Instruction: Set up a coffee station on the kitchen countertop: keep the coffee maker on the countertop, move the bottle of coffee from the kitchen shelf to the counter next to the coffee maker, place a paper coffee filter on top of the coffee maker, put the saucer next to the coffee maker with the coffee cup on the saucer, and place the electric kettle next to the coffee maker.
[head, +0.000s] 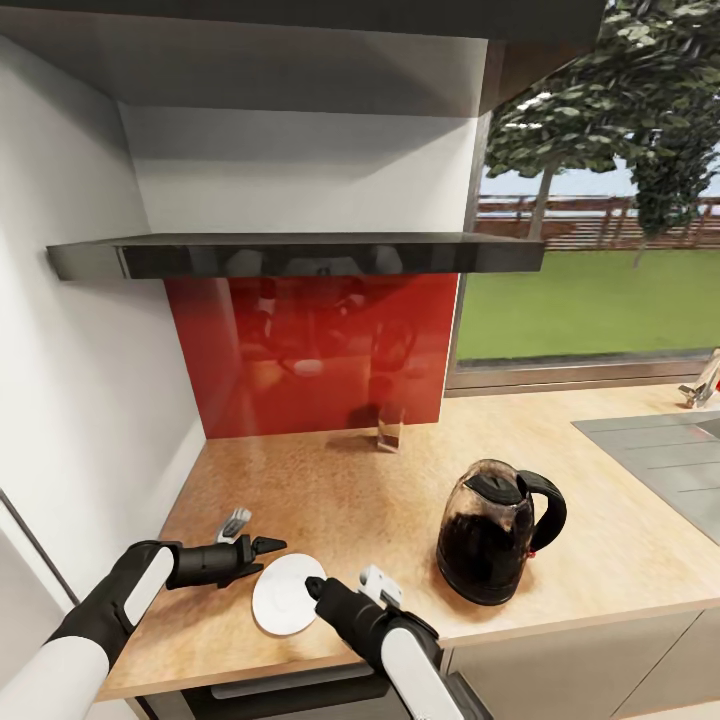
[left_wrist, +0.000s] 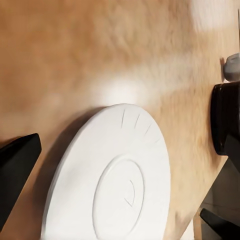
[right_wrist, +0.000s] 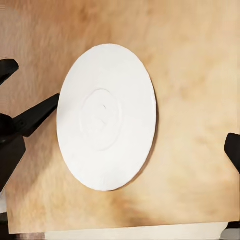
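Left hand (fingers parted) hovers just beside the saucer.

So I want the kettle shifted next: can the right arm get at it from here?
Probably yes: the electric kettle stands on bare kitchen countertop with nothing between it and the right gripper.

This is a home kitchen. A long light wood-grain countertop runs along the wall over light grey cabinet fronts, backed by a glossy red splashback panel beneath a thin dark grey floating shelf. A rounded clear-glass electric kettle with black lid and loop handle stands on the worktop, and a small flat white saucer lies near its front edge. A grey sink drainer is set into the counter by a large window looking onto a green lawn and trees.
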